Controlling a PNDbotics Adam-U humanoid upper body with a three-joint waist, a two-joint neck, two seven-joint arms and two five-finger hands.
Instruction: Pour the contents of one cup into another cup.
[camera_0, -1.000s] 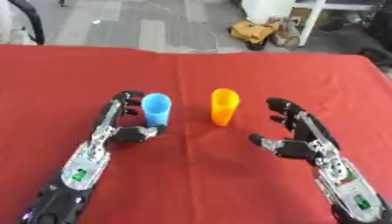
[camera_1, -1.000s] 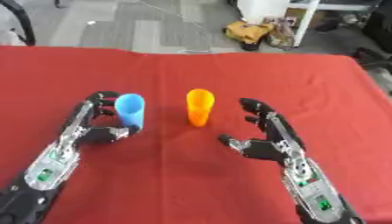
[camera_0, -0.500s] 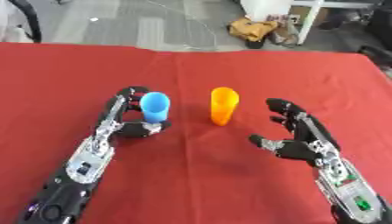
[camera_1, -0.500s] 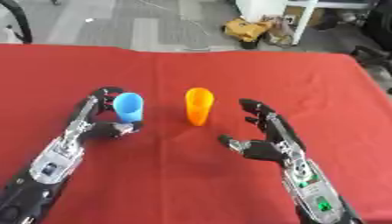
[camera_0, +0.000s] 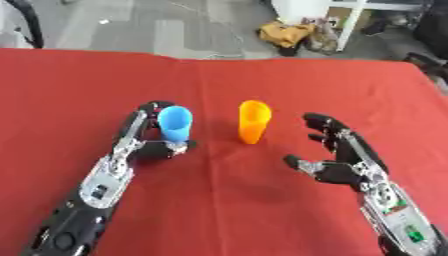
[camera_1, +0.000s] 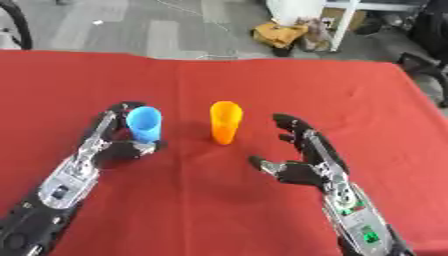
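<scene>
This looks like a lab or office workroom. A counter covered in plain red cloth (camera_0: 262, 210) stands on a grey floor (camera_0: 175, 30) of hard tiles or carpet squares. A thin cable (camera_0: 219, 27) trails loose across that floor. Beyond the counter are a white furniture leg (camera_0: 348, 25), a crumpled yellow-brown bag (camera_0: 284, 34) and a dark chair part (camera_0: 26, 25) at the left edge.

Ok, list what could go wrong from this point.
1. The left hand curls around the blue cup near its base, so the cup could tip as it is lifted or tilted.
2. The orange cup stands free, with the open right hand beside it and not touching; a bump while pouring may knock it over onto the red cloth.
</scene>
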